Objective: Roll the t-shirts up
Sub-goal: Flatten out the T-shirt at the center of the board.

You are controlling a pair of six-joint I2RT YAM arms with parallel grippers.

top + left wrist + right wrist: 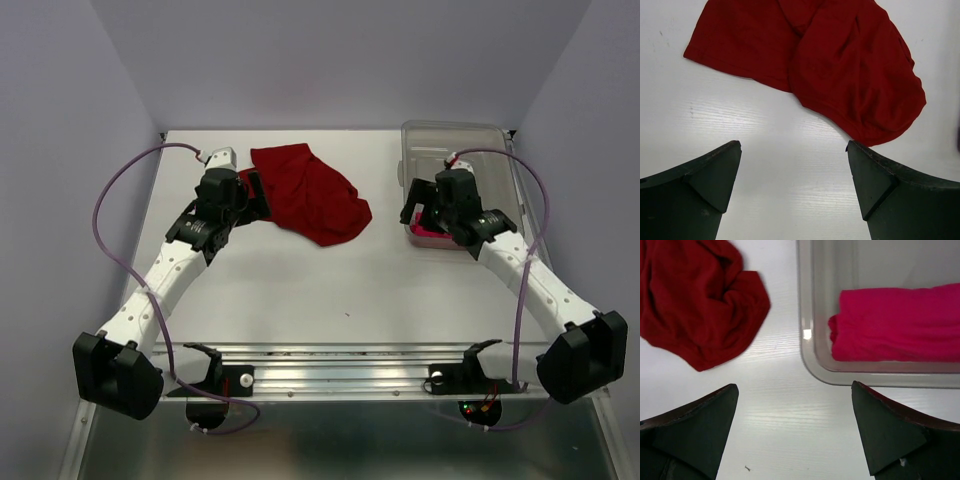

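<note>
Okay, I'm taking the clear plastic bin (452, 136) as my anchor; it is sitting at the far right of the white table (300, 290). The magenta-pink t-shirt (895, 322) is lying inside the bin as a tight roll, pressing close to the bin's near wall, with its rolled end facing the bin's left wall. The dark crimson t-shirt (312, 195) is lying outside the bin, to its left on the bare tabletop, apart from the bin wall, unrolled and bunching into loose folds. The right gripper (795, 385) is hovering at the bin's near left corner with its jaws standing wide apart and nothing between them; I'm seeing table, the bin rim and both shirts past its fingertips. The left gripper (792, 145) is hanging well left of the bin, on the far side of the crimson shirt from it, also spreading fully wide and gripping nothing, its fingertips pointing at the shirt's edge but not touching the cloth.
</note>
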